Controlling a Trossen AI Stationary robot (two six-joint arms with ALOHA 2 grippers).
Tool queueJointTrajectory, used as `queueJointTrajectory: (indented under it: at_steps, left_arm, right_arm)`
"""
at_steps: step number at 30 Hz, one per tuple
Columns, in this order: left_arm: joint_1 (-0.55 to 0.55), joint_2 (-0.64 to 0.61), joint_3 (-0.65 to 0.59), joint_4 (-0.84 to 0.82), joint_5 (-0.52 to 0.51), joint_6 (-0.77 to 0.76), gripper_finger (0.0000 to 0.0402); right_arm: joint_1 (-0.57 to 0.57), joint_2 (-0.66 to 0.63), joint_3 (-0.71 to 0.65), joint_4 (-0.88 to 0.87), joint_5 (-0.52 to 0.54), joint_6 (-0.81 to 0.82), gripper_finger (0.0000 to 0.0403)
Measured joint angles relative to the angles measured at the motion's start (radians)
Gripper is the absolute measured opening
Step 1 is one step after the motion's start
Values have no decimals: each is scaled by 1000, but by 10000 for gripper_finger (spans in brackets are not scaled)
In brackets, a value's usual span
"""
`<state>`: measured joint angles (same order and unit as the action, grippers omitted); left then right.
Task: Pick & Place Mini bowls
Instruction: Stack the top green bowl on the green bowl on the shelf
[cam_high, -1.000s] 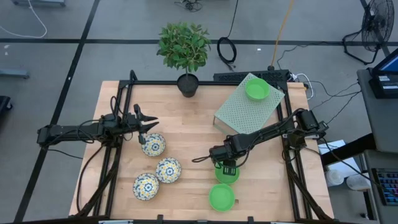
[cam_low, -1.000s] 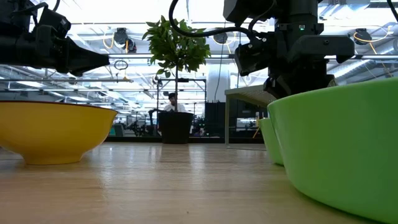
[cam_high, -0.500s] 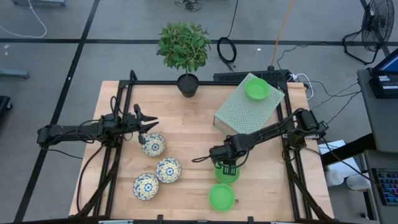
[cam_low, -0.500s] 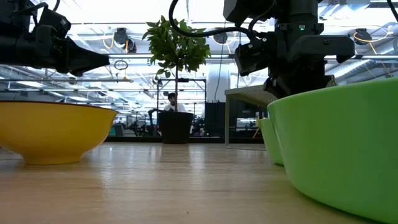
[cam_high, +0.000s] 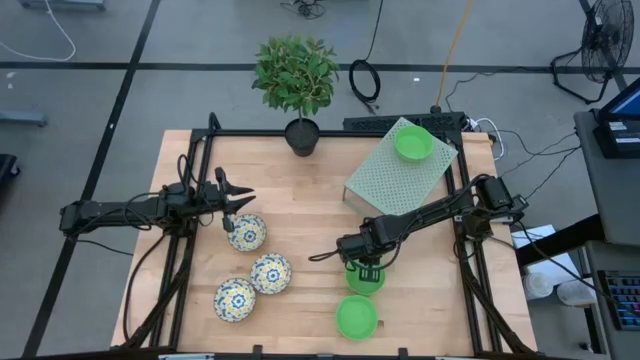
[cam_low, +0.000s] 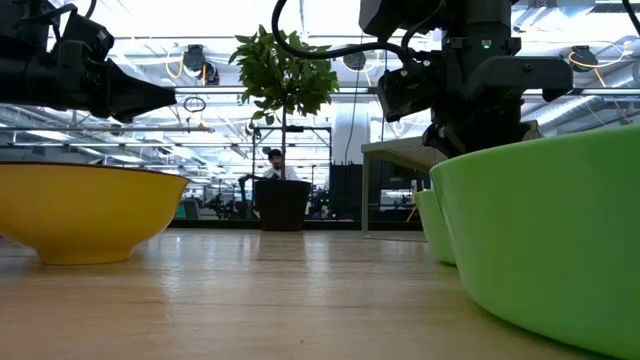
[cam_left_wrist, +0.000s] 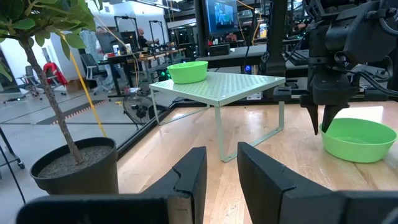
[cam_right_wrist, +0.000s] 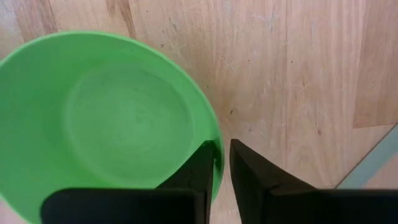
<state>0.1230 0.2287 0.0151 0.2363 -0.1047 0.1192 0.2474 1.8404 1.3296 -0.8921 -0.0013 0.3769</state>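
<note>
Three green mini bowls show in the high view: one (cam_high: 365, 279) under my right gripper (cam_high: 366, 268), one (cam_high: 356, 317) nearer the table's near edge, and one (cam_high: 413, 143) standing on the pale green perforated rack (cam_high: 390, 175). Three floral mini bowls (cam_high: 246, 232), (cam_high: 270, 272), (cam_high: 235, 299) rest on their bases left of the table's middle. My right gripper (cam_right_wrist: 222, 163) points down, closing on the first green bowl's rim. My left gripper (cam_high: 240, 197) hovers open just beyond the farthest floral bowl, touching nothing; its fingers (cam_left_wrist: 221, 171) point level across the table. My right gripper straddles the green bowl's rim (cam_right_wrist: 217, 146) on the side toward the table's far edge, one finger (cam_right_wrist: 200, 163) inside the bowl and one (cam_right_wrist: 249, 168) outside. The fingers come from above, pointing down. The bowl (cam_left_wrist: 359, 139) sits upright with its base on the table.
A black plant pot (cam_high: 302, 136) with a leafy plant stands at the table's far edge. The rack occupies the far right corner. Black frame rails (cam_high: 180, 250) run along both sides. Bare wood lies in the table's middle (cam_high: 300, 215). A person (cam_low: 274, 165) sits far behind.
</note>
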Motion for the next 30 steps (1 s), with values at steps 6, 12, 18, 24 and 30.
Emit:
queueJointTrajectory:
  at_steps: [6, 12, 18, 24, 30]
  left_arm:
    - [0, 0, 0, 0, 0, 0, 93]
    - [0, 0, 0, 0, 0, 0, 93]
    - [0, 0, 0, 0, 0, 0, 93]
    - [0, 0, 0, 0, 0, 0, 93]
    - [0, 0, 0, 0, 0, 0, 93]
  right_arm:
    - [0, -1, 0, 0, -3, -6, 7]
    - [0, -2, 1, 0, -3, -26, 5]
    - [0, -2, 1, 0, -2, -34, 3]
    - [0, -2, 1, 0, -1, -43, 2]
    - [0, -2, 1, 1, 0, -49, 1]
